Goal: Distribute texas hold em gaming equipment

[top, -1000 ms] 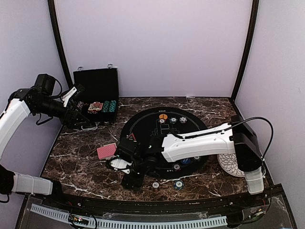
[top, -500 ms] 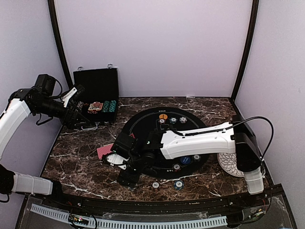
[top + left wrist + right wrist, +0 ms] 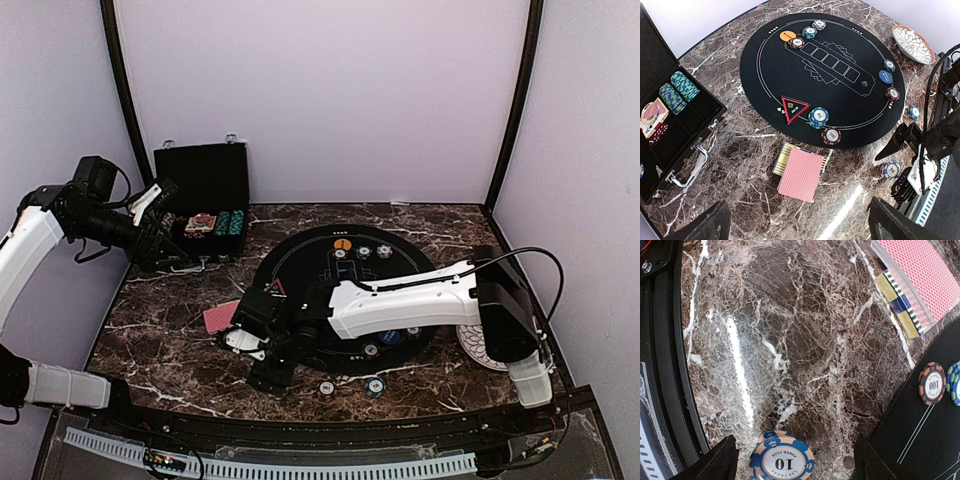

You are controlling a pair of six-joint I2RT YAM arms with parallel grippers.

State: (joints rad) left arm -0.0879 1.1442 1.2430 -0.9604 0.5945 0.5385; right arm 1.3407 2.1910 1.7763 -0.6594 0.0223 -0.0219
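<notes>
A blue poker chip marked 10 (image 3: pixel 781 458) lies flat on the marble between the spread fingers of my right gripper (image 3: pixel 796 441), which is open and does not touch it. That gripper (image 3: pixel 250 350) hangs low by the mat's front left edge. The red-backed card deck (image 3: pixel 801 174) rests on its gold box just left of the mat (image 3: pixel 840 30). A triangle marker (image 3: pixel 794 107), a blue chip (image 3: pixel 818 117) and a red 100 chip (image 3: pixel 831 135) sit on the mat. My left gripper (image 3: pixel 160 240) is open, high up beside the case.
The open black case (image 3: pixel 670 125) holds teal chip stacks (image 3: pixel 677 92) at the back left. An orange button (image 3: pixel 787 35) and a blue button (image 3: pixel 885 76) lie on the mat. A white patterned plate (image 3: pixel 480 345) stands right. Two chips (image 3: pixel 327 387) lie near the front edge.
My right gripper has slid a little to the left and back, toward the card deck. The left arm has not moved.
</notes>
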